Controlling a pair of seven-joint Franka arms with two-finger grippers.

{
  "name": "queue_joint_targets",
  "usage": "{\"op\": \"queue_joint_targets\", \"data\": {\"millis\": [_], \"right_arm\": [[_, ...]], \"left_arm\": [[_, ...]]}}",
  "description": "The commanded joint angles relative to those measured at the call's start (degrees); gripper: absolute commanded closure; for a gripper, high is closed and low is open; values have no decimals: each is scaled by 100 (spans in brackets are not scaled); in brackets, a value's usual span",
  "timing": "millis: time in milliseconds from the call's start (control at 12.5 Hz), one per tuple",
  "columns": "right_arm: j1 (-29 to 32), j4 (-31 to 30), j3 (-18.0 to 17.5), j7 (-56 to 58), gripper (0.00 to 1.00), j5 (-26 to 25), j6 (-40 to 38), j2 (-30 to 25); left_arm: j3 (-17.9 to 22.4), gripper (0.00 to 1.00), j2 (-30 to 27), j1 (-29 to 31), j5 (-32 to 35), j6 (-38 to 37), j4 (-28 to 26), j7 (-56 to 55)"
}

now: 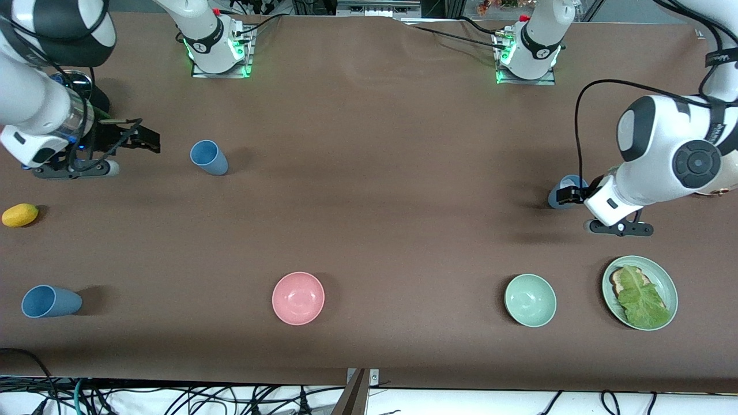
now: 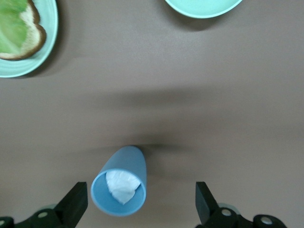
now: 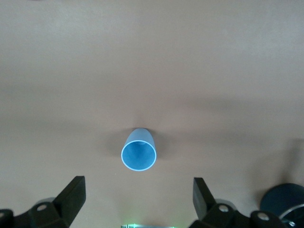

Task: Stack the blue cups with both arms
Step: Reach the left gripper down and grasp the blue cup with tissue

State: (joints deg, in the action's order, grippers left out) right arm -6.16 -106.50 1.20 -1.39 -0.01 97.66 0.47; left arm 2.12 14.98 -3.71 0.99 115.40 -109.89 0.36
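Observation:
Three blue cups are on the brown table. One blue cup (image 1: 209,157) stands toward the right arm's end, and my right gripper (image 1: 147,139) hangs open just beside it. In the right wrist view this cup (image 3: 138,151) lies ahead of the gripper (image 3: 137,197), not between the fingers. A second cup (image 1: 563,191), with a whitish patch inside (image 2: 118,187), sits toward the left arm's end, partly hidden by my open left gripper (image 1: 569,193). In the left wrist view its rim lies between the spread fingertips of the gripper (image 2: 141,205), nearer one of them and touching neither. The third cup (image 1: 49,301) is near the front edge at the right arm's end.
A pink bowl (image 1: 298,298) and a mint-green bowl (image 1: 530,300) sit near the front edge. Beside the mint bowl is a green plate (image 1: 669,281) with bread and lettuce. A yellow fruit (image 1: 20,215) lies at the right arm's end. A dark pot (image 1: 74,80) shows under the right arm.

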Motion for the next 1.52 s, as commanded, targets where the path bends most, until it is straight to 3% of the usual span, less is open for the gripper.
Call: {"op": "queue_joint_targets", "data": {"millis": [0,479,957,1037,1117,1276,1356,1436], "right_arm": [[1,-1755,12,33,0,37,1084,-907],[45,-3375,56,15,0,-8,2746,-803],[71,-3509,284,33,0,-16,3645,-13],[71,-3509,302,42,0,-16,3802,84],[71,-3501,302,42,0,-16,3900,154],[71,-3501,302,33,0,-16,4058,260],[71,-3501,302,33,0,-16,4120,313],[71,-3509,302,33,0,-16,4120,313]], "left_arm": [[-10,0,-320,54,-143,475,-726,-89],[-2,0,-153,63,-513,897,-1193,-203],[-2,0,110,195,-513,897,-1184,-194],[-2,4,171,204,-513,897,-1175,-203],[-2,16,224,204,-513,897,-1167,-203],[7,71,242,204,-513,836,-1131,-203],[7,86,251,204,-513,827,-1131,-194],[7,93,260,204,-504,818,-1131,-194]]}}
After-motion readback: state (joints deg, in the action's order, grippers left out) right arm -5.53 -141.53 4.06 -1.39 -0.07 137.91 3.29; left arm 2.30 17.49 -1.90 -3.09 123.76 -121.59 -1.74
